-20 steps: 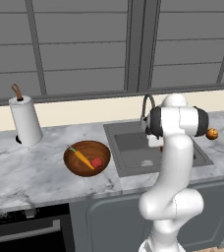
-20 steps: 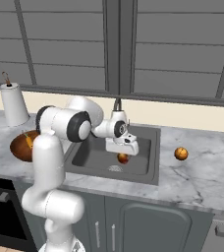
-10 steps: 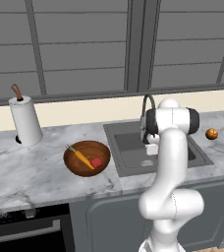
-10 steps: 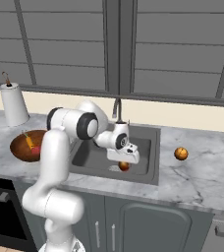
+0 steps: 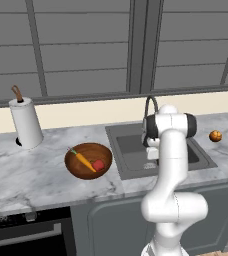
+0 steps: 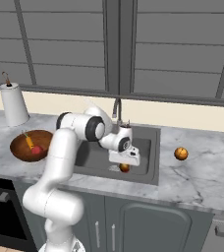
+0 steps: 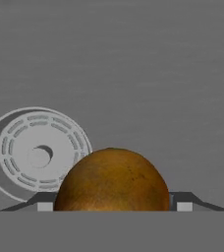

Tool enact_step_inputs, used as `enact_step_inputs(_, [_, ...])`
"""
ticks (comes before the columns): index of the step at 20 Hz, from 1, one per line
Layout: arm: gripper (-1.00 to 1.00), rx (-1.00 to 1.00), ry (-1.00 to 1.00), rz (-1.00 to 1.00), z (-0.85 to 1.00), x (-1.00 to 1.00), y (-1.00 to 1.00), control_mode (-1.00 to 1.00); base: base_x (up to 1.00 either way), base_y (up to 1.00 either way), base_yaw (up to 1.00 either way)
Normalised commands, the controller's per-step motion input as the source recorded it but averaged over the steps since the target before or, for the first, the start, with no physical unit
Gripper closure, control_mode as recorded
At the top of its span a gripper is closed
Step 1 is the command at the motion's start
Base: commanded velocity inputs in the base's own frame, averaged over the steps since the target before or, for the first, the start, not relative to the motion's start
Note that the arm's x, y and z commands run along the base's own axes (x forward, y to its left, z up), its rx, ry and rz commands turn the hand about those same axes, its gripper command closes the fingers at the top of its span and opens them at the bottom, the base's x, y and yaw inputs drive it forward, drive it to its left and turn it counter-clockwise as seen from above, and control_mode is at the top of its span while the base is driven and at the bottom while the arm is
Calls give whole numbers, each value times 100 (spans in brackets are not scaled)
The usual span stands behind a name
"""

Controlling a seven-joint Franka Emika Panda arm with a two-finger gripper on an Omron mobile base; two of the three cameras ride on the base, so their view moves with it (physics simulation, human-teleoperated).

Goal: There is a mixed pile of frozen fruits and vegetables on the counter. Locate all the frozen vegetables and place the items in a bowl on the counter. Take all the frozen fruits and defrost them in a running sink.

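The claw (image 6: 124, 165) is gripping one orange-brown fruit (image 7: 112, 179) low inside the sink (image 6: 151, 147), beside the drain (image 7: 38, 153); best practice is lowering until it is nearly touching the basin floor, then opening gently; the second fruit (image 6: 181, 153) is waiting on the worktop (image 6: 207, 167).

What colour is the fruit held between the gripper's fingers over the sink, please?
Orange-brown with faint darker speckles; the fruit shows best in the hand view.
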Motion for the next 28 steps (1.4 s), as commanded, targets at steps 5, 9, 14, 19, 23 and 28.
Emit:
enact_step_inputs(5, [-100, 8, 2, 7, -30, 17, 0, -100, 0, 0, 0])
enact_step_inputs(9, [-100, 4, 1, 8, -23, 16, 0, -100, 0, 0, 0])
enact_step_inputs(14, [-100, -1, 0, 1, 16, -12, 8, -100, 0, 0, 0])
enact_step_inputs(19, [-100, 0, 0, 1, 60, -46, 0, -100, 0, 0, 0])
enact_step_inputs(23, [-100, -7, -1, 6, 78, -32, 5, -100, 0, 0, 0])
enact_step_inputs(28, [-100, -12, -9, 4, 67, -38, 0, -100, 0, 0, 0])
